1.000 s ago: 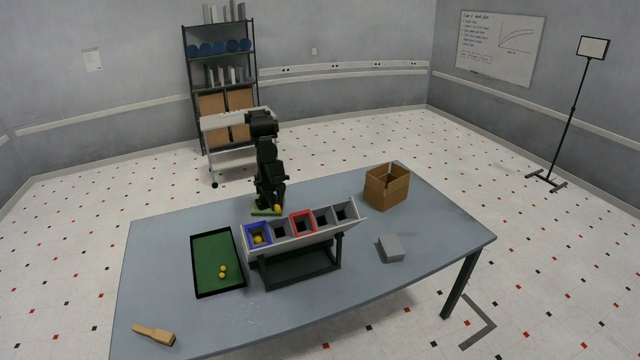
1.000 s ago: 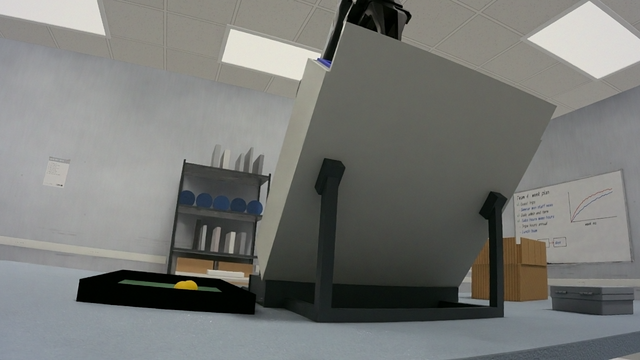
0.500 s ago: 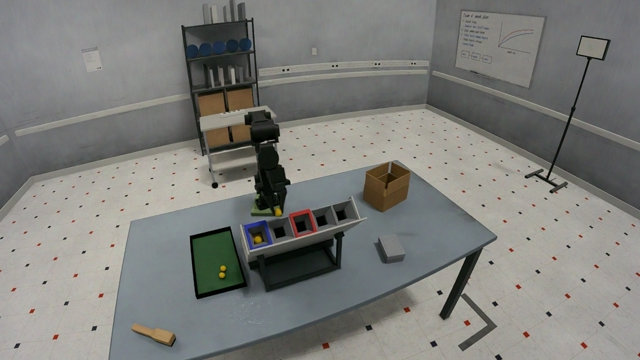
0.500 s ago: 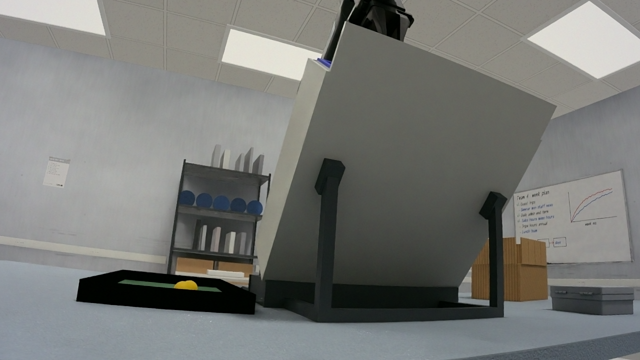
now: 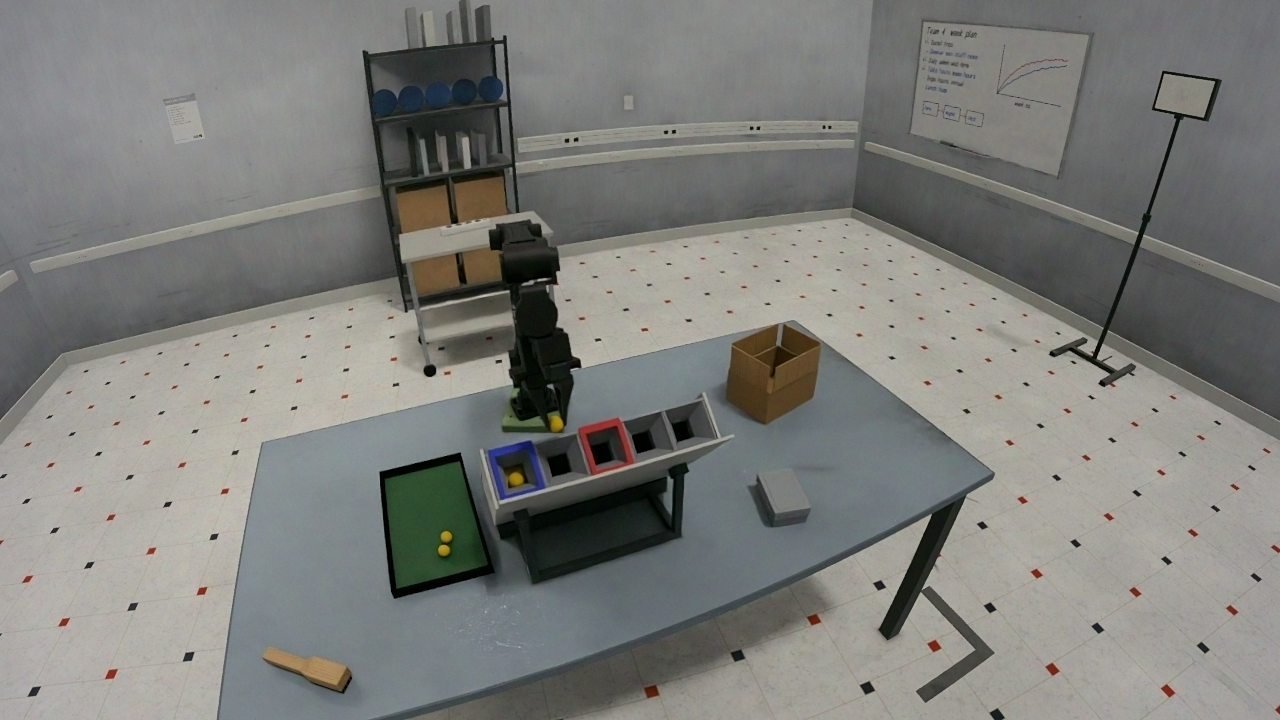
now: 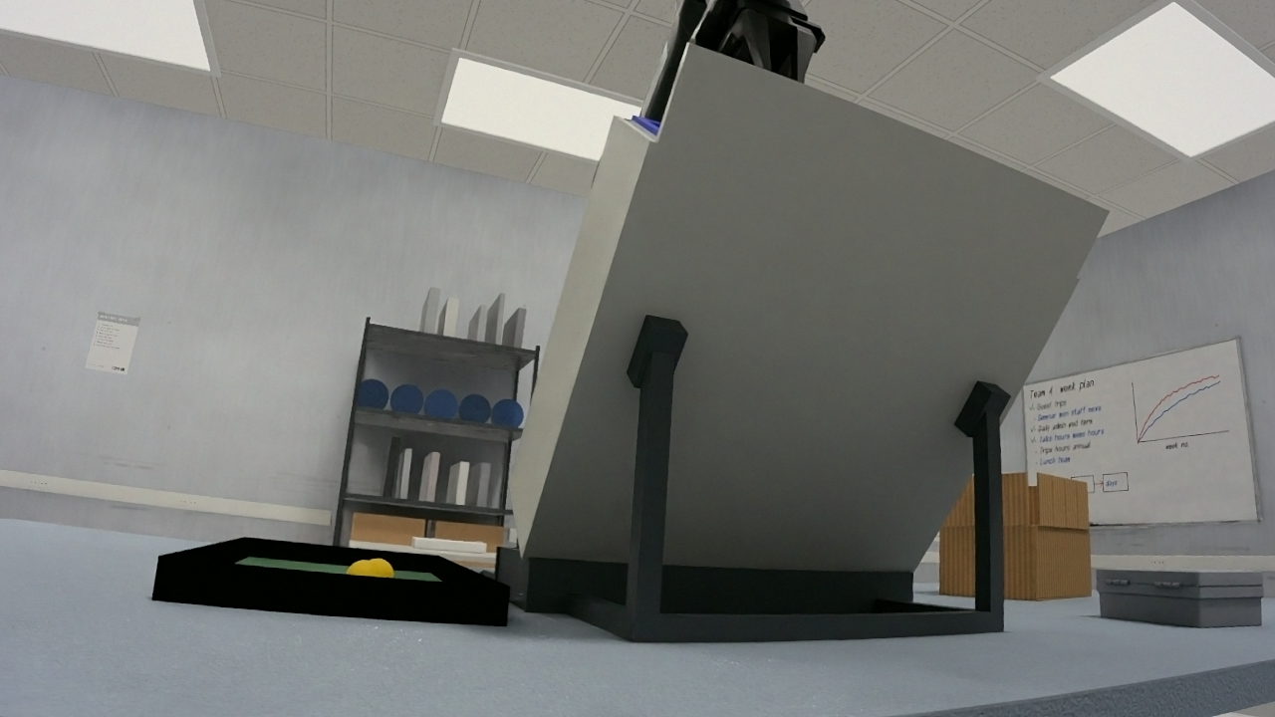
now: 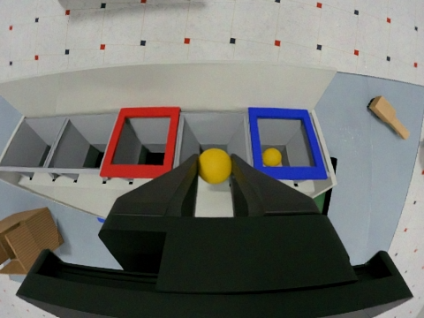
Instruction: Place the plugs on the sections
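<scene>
My gripper (image 7: 214,161) (image 5: 554,419) is shut on a yellow marble (image 7: 215,165) (image 5: 555,422). It hangs just behind the row of funnels, close above the plain grey funnel (image 7: 214,137) (image 5: 560,462) between the red-banded funnel (image 7: 142,141) (image 5: 605,445) and the blue-banded funnel (image 7: 284,142) (image 5: 516,465). A second yellow marble (image 7: 272,156) (image 5: 515,479) sits inside the blue-banded funnel. Two more marbles (image 5: 443,543) (image 6: 370,567) lie in the green tray (image 5: 414,510) (image 6: 294,584). The grey cover (image 6: 802,357) hides the pipes. The plugs are not in view, save a blue sliver (image 7: 102,219) by the gripper body.
A cardboard box (image 5: 772,371) (image 7: 26,238) (image 6: 1016,535) stands at the table's far right. A grey case (image 5: 782,497) (image 6: 1176,596) lies right of the funnel stand (image 5: 595,528). A wooden brush (image 5: 307,668) (image 7: 388,116) lies at the front left corner.
</scene>
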`<state>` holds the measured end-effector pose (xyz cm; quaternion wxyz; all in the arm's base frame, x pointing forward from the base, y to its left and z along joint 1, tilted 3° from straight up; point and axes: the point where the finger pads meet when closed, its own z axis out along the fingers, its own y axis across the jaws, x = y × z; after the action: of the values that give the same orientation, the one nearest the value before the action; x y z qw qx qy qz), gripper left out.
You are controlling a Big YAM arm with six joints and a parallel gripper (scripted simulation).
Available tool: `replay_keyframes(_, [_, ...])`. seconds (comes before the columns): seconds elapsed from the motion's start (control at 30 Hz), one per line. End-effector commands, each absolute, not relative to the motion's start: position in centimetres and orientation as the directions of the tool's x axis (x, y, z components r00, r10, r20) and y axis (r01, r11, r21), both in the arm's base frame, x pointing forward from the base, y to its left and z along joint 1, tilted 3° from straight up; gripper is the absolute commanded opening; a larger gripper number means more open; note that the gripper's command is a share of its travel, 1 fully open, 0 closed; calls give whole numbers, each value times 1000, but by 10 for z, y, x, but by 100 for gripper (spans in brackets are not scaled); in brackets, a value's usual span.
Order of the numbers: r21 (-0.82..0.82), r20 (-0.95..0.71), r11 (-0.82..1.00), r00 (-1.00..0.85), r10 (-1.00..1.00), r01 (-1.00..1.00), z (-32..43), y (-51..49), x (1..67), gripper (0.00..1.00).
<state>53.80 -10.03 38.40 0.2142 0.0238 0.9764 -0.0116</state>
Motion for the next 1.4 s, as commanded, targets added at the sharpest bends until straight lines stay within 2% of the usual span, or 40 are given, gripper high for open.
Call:
replay_keyframes(0.0, [-19,-478,998,-878,41,57,411,-99,548,0])
replay_keyframes(1.37, [-19,-479,998,-877,41,57,415,-99,549,0])
